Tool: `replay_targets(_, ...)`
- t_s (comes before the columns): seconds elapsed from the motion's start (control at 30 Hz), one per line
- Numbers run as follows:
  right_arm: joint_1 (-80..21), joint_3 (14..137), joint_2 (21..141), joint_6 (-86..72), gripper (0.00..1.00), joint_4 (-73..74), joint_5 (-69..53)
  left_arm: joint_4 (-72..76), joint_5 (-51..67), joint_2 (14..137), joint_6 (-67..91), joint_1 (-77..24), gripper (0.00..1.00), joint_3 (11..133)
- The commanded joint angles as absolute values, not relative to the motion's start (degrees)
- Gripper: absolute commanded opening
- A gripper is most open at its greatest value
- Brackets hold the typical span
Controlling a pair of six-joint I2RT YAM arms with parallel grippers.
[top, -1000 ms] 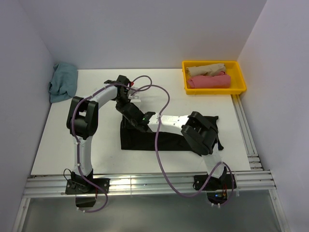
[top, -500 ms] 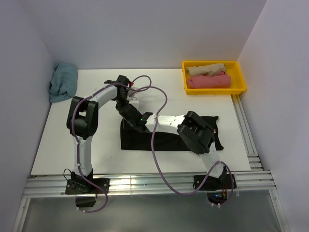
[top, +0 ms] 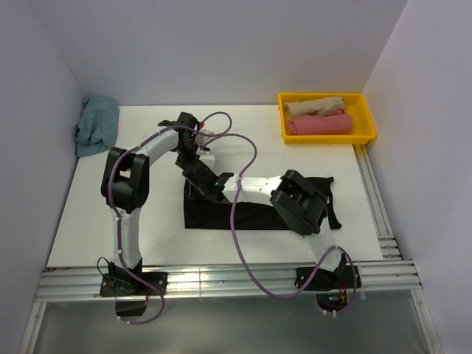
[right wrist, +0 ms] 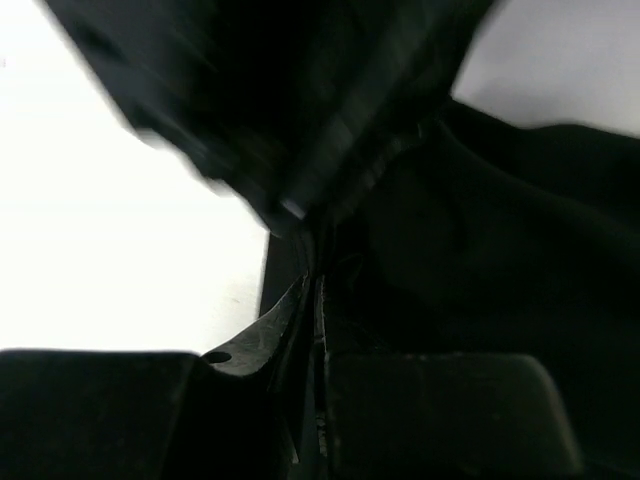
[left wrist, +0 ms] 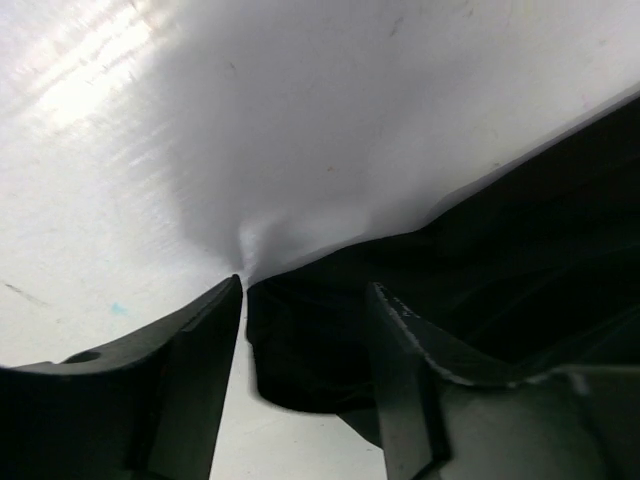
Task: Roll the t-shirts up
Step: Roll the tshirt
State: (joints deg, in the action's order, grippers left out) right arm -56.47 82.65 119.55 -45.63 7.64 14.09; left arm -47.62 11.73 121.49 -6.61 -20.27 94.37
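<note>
A black t-shirt [top: 258, 210] lies folded into a long band across the middle of the white table [top: 88, 221]. Both grippers meet at its far left corner. My left gripper [top: 198, 161] [left wrist: 305, 330] reaches down from the far side with its jaws apart. The loose black corner [left wrist: 300, 350] lies between its fingers [left wrist: 190, 370], untouched. My right gripper [top: 195, 188] [right wrist: 316, 300] comes in from the right, jaws pressed together on a fold of the black cloth [right wrist: 480, 260]. A teal t-shirt [top: 96, 124] lies crumpled at the far left.
A yellow bin [top: 369, 127] at the far right corner holds a rolled beige shirt [top: 313, 106] and a rolled pink shirt [top: 318, 125]. Purple cables [top: 243, 243] loop over the black shirt. Walls close in on the left, back and right.
My left gripper has opened and let the black corner go. My right gripper has slid a little left and closed on the cloth there.
</note>
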Motion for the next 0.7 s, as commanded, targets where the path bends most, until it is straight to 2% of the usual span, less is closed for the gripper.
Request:
replay_targets(0.0, -56.69, 80.34, 117.07, -47.99, 0.09, 8.44, 15.2, -47.11, 13.79, 117.25, -7.64, -19.34, 0.59, 98.61)
replay_targets(0.23, -56.51, 80.24, 117.51, -48.87, 0.08, 10.55, 16.17, -48.69, 17.66, 115.93, -9.23, -15.83, 0.62, 98.88)
replay_targets(0.67, -55.46, 79.63, 117.95, -48.87, 0.08, 10.28, 16.26, -46.06, 26.54, 113.72, -12.83, -12.48, 0.63, 87.28)
